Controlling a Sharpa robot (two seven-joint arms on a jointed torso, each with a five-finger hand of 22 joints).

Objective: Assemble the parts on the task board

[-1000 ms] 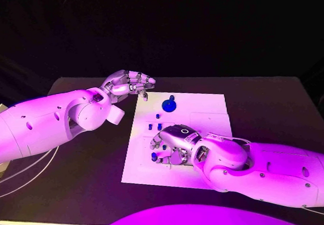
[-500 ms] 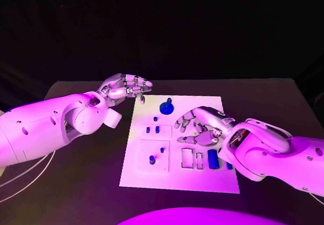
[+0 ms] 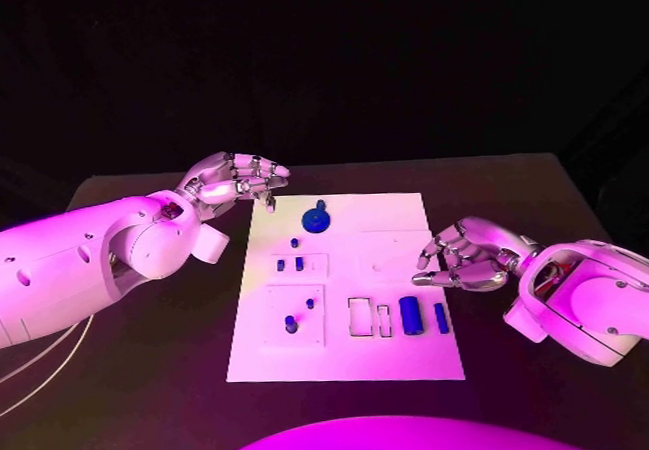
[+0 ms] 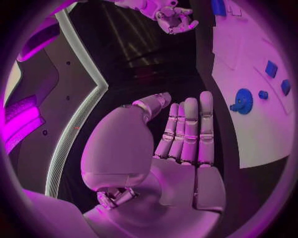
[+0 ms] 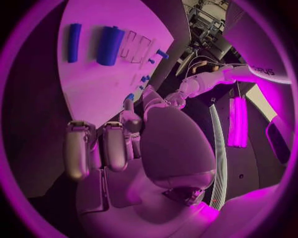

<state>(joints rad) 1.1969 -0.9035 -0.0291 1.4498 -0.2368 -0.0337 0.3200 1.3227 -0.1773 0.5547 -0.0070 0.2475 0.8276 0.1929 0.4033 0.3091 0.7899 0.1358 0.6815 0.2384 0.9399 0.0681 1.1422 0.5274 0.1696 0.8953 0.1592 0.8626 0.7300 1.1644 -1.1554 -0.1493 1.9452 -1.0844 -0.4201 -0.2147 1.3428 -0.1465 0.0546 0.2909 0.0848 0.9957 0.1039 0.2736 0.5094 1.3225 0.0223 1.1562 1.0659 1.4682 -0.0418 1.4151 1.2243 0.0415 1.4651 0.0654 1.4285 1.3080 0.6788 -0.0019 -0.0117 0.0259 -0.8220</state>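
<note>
My right hand [image 3: 468,257] hangs curled and empty at the task board's [image 3: 396,217] right edge, my left hand [image 3: 236,179] curled empty beyond its far-left corner, and reaching carelessly could knock the loose blue parts [image 3: 409,311] askew.

The task board [image 3: 397,232] looks like smooth matt plate, the blue parts [image 3: 409,312] glossy plastic; both hands' fingers [image 3: 468,249] gleam like polished metal above a matt worktop [image 3: 158,372].
</note>
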